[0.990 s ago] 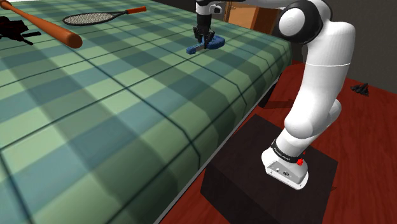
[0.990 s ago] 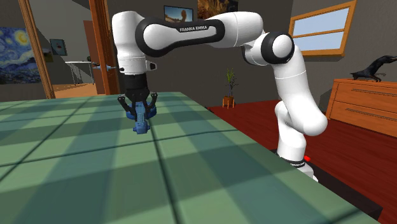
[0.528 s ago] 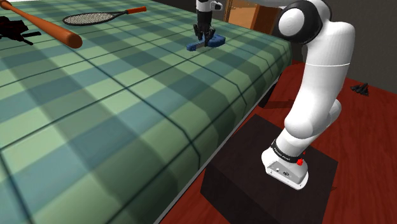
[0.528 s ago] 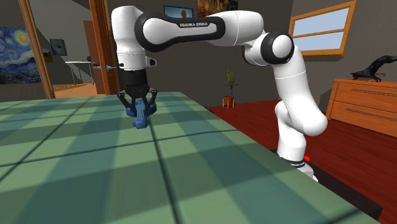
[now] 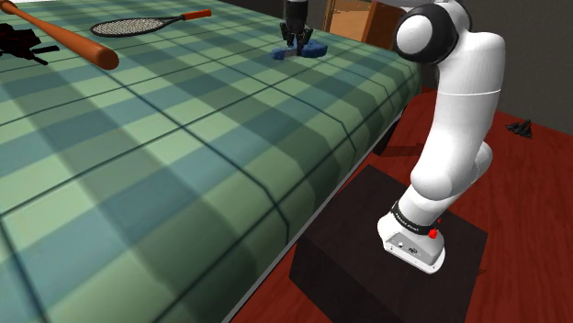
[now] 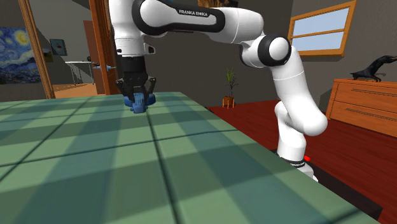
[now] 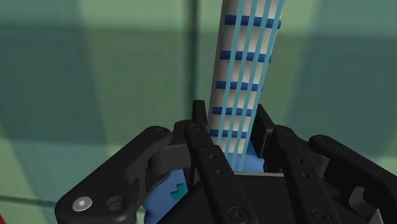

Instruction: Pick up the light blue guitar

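We find pincer (image 7: 231, 124) closed on guitar (image 7: 248, 57) neck, just beside its body | we judge it light, stiff, slick, liable to pivot | hold point sound.

Hand (image 5: 295, 39): raised, nearly straight up above the bed | blue guitar (image 5: 309, 50): carried along beneath the hand | arm (image 5: 459, 110): stretched further, forearm raised
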Controlling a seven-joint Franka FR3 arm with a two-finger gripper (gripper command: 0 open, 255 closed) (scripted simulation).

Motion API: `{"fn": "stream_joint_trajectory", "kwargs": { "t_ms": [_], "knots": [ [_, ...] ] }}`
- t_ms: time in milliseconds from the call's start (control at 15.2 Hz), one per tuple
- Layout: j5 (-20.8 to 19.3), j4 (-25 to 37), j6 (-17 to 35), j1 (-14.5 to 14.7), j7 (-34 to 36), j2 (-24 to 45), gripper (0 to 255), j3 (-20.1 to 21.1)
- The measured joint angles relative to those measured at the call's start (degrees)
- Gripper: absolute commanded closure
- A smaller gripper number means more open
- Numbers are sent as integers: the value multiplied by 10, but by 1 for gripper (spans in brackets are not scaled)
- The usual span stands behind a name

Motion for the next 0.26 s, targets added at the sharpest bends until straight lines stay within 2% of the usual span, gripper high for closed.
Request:
{"fn": "stream_joint_trajectory", "kwargs": {
  "t_ms": [264],
  "knots": [
    [-2,49,-36,4,0,13,255,0]
  ]
}}
